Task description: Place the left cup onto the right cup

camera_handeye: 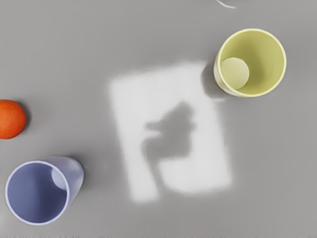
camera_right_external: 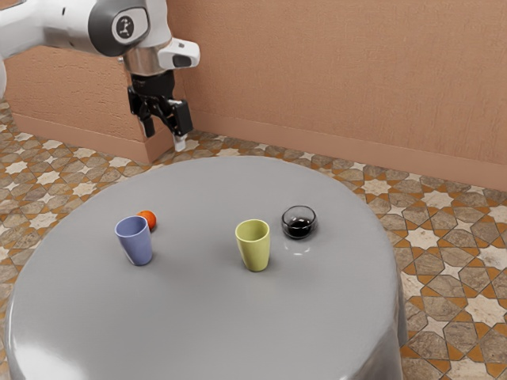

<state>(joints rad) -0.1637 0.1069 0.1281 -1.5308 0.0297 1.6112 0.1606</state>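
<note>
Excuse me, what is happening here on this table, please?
A robot arm holds its tool high above the round grey table, carrying nothing. Neither cup is touched yet. The purple cup stands upright at the exterior view's left, with an orange ball close behind it. The yellow-green cup stands upright further right, near a dark glass bowl. The stacking is not yet done.

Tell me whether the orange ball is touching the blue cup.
Apart. The wrist view shows a strip of bare table between the orange ball and the blue cup.
</note>
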